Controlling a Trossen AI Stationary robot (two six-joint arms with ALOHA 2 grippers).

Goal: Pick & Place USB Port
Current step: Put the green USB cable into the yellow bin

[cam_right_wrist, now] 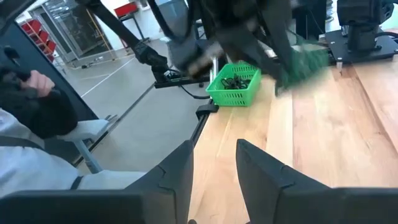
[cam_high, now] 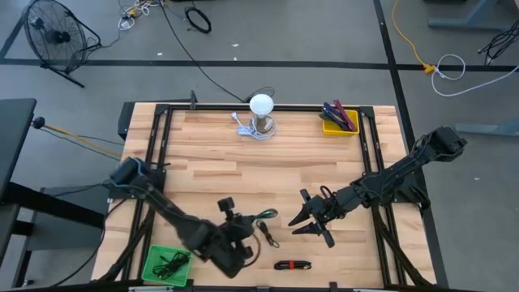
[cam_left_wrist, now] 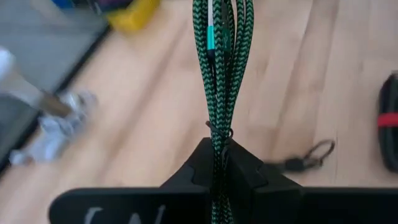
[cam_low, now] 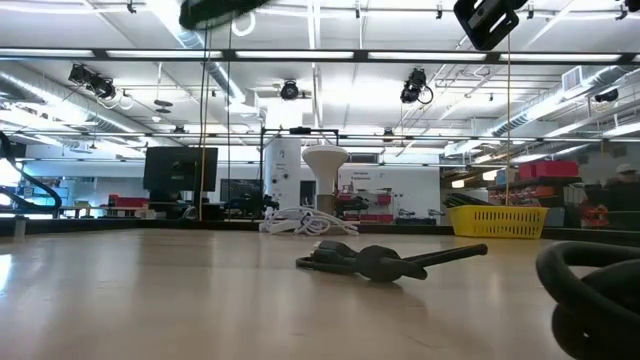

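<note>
A green braided cable bundle (cam_left_wrist: 219, 68) is held in my left gripper (cam_left_wrist: 217, 158), which is shut on it. In the high view this gripper (cam_high: 253, 219) is near the table's front centre, with the green cable (cam_high: 266, 214) sticking out past it. The right wrist view shows the same cable (cam_right_wrist: 303, 61) blurred, above the wood. My right gripper (cam_high: 310, 221) hovers open to the right of it, nothing between its fingers (cam_right_wrist: 177, 171). My left gripper pinches the green cable bundle between its two fingers at one end of the loops (cam_left_wrist: 217, 138), several strands together. The fingers slant down toward the table's far right and lie along the strands. The bundle sticks out beyond the fingertips, lifted clear of the table.
A small black cable (cam_high: 268, 236) lies on the wood just by my left gripper, and a black bundle with a red band (cam_high: 292, 265) lies nearer the front edge. A green basket (cam_high: 166, 264) stands at the front left. A yellow bin (cam_high: 340, 122) and a white lamp (cam_high: 261, 113) stand at the back.
</note>
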